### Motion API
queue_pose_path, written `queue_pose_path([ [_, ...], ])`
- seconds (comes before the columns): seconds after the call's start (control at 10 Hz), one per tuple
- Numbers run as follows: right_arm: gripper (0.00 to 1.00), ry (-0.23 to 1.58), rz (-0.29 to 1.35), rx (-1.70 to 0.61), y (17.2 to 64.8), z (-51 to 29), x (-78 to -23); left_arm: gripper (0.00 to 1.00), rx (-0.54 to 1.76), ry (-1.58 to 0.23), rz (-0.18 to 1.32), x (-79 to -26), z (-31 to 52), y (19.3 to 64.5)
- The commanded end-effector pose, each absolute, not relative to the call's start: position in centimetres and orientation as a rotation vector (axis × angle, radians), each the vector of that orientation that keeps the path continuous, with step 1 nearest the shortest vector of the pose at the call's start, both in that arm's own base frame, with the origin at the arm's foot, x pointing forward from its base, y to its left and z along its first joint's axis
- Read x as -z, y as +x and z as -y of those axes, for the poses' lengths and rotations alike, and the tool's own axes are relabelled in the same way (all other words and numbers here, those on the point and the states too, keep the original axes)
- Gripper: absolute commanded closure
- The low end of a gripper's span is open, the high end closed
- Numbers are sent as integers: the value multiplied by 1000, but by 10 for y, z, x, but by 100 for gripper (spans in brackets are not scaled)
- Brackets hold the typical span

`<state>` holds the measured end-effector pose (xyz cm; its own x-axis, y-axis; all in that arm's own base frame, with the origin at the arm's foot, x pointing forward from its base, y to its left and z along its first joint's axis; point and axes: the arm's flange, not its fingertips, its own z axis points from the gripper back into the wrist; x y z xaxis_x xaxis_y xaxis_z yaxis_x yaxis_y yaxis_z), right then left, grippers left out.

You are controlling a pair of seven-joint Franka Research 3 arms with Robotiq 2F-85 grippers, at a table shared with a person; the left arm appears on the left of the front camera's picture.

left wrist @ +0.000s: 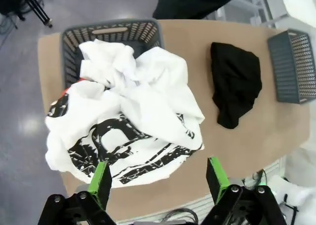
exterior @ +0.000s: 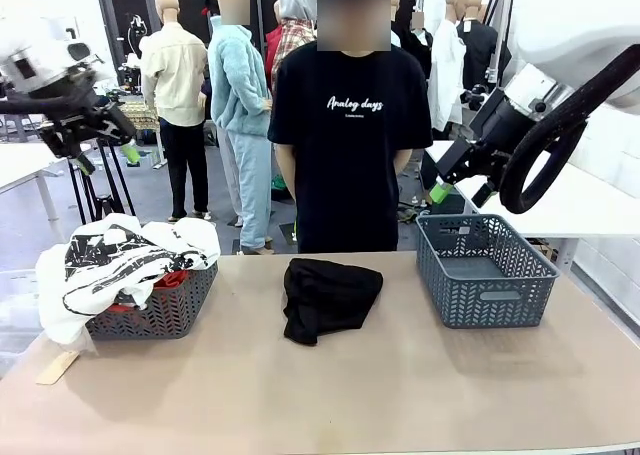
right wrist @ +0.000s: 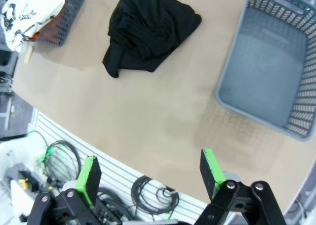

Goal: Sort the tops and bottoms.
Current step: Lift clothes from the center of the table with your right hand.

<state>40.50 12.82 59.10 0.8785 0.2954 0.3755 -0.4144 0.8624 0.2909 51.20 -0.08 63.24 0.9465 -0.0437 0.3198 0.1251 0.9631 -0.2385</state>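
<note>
Black bottoms (exterior: 328, 298): frame centre, on table (exterior: 400, 395). White top (exterior: 120, 260): left basket (exterior: 165, 310). Left gripper (left wrist: 158, 183), right gripper (right wrist: 148, 173): jaws apart, empty.

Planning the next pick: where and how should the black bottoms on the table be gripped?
Pinch the raised folds at the middle of the black bottoms from straight above. They lie crumpled in a low heap on the bare table, with thin edges flat on the surface. The open right gripper looks better placed, near the empty basket.

Tan table (exterior: 330, 395), grey floor (exterior: 215, 190), white side tables (exterior: 25, 165), black tripod (exterior: 95, 190)
</note>
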Motion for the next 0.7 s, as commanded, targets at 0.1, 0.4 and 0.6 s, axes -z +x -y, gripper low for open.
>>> queue_pose_path([
  [0.1, 0, 369, 324, -378, 403, -128, -589, 0, -296, -182, 440, -607, -23, 532],
  [0.4, 0, 369, 324, -378, 403, -128, -589, 0, -59, -222, 409, -616, -17, 508],
  [0.6, 0, 369, 324, -378, 403, -128, -589, 0, 222, -122, 601, -628, 26, 457],
])
